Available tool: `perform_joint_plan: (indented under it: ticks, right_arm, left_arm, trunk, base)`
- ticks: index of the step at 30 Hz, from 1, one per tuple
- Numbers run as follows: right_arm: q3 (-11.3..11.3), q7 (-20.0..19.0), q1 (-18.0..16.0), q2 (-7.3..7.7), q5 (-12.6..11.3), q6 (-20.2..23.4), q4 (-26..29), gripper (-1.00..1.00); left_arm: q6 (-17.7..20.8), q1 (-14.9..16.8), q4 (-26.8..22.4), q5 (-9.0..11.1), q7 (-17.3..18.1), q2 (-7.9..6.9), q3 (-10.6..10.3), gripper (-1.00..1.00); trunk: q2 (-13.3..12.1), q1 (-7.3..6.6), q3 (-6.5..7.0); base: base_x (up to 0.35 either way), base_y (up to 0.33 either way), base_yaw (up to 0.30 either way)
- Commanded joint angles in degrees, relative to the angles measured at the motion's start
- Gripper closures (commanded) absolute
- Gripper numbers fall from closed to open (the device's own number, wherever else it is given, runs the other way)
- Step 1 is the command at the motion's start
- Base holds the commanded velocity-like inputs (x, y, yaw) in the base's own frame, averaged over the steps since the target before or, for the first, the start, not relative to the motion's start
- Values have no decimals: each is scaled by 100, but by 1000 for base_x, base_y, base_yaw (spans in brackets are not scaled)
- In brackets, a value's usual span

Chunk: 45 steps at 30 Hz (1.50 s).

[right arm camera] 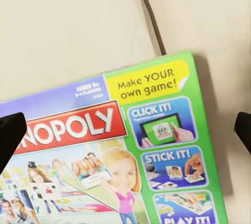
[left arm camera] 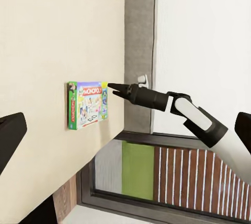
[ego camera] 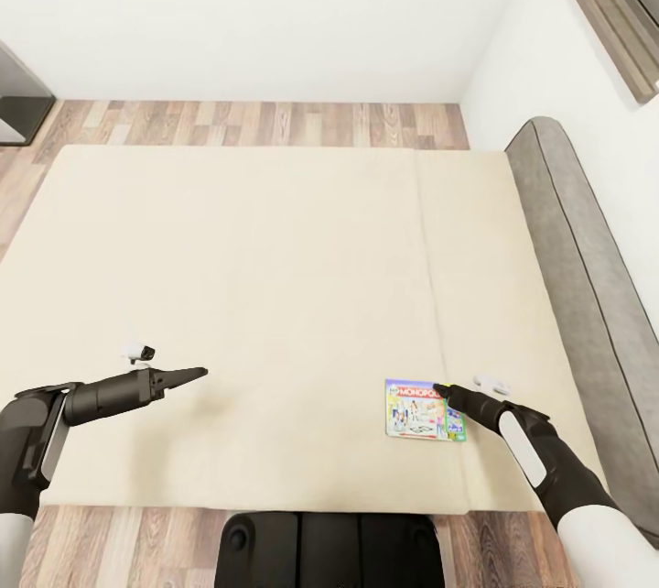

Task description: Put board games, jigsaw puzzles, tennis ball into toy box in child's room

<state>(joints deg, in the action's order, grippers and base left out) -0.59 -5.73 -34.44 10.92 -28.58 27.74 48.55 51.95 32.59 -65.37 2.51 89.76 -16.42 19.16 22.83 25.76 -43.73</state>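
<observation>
Head view, bed (ego camera: 275, 295): plain beige mattress, grey headboard (ego camera: 586, 277) along its right side.
Head view, board game (ego camera: 424, 410): the white-blue Monopoly box with the green edge lies flat near the bed's near right corner.
Head view, right gripper (ego camera: 443, 389): my fingertips sit at the box's upper right corner; I cannot tell the jaw gap here.
Head view, left gripper (ego camera: 197, 374): hovers over bare mattress, well apart from the box, fingers drawn to one point, holding nothing.
Left wrist view, right gripper (left arm camera: 111, 86): tip reaches the box's corner (left arm camera: 88, 104).
Right wrist view, board game (right arm camera: 120, 161): box directly below; my two fingertips (right arm camera: 10, 135) stand wide apart, empty.
Step in hand: approach to grasp this bed game.
Next move: I judge I must straddle the green edge, then close.
</observation>
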Motion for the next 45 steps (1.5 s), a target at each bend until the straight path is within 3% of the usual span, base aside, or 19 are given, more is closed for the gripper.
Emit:
perform_joint_plan:
  ticks: [1,21,45]
  right_arm:
    - [-6,-9,-1,-3,-16,34,5,-100]
    - [-3,-7,-1,-14,-16,48,6,-100]
    - [-3,-16,-1,-16,-16,36,6,-100]
  left_arm:
    - [61,2,-1,-5,24,-1,0,-100]
    - [55,2,-2,-5,24,-1,0,-100]
    - [52,2,-2,-5,24,8,0,-100]
  trunk:
    - [9,3,-15]
    - [9,3,-198]
    - [9,3,-255]
  base:
    - [0,0,0]
    - [0,0,0]
    - [0,0,0]
